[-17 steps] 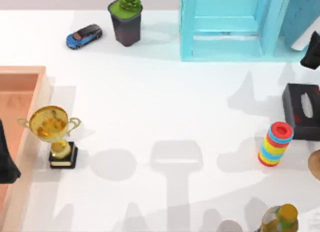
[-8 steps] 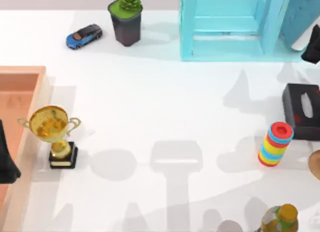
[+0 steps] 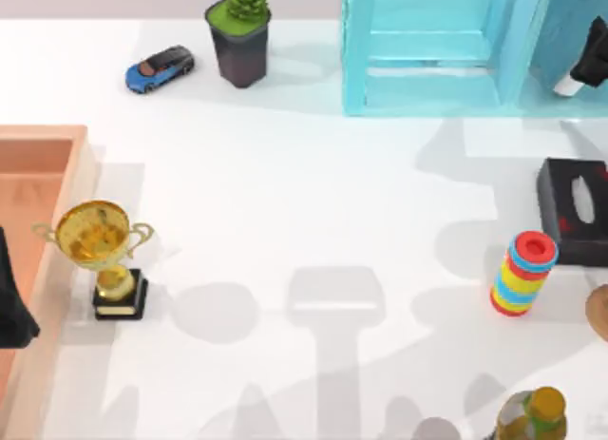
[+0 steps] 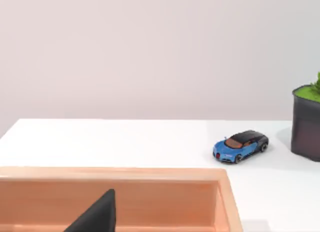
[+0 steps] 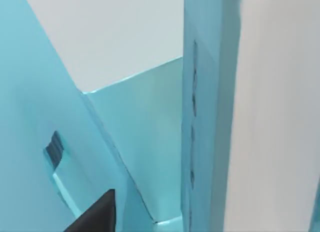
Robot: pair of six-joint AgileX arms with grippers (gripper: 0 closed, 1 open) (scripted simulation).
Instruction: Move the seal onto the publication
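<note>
Top view: right gripper (image 3: 591, 69) sits at the far right edge, cut off by the frame, dark with a white patch under it. Can't tell whether it is parted or clenched. It's at the right-hand compartment of the light cyan open-sided shelf unit, whose teal panels show behind it at the top right corner. Small orange-brown stamp block: can't make it out anywhere.

Right wrist view: close up on teal panels and a pale white face that I can't identify for certain. One dark fingertip (image 5: 95, 217) pokes in at the edge.

Nearer than the right gripper along the right side: black tissue box (image 3: 573, 210), cut off; striped multicolour ring stack (image 3: 521, 274).

Left gripper (image 3: 11, 302) parked at the left edge over the shallow orange wooden tray (image 3: 57, 164), mostly cropped; state not readable. Gold trophy cup on a black base (image 3: 104, 259) just right of it.
</note>
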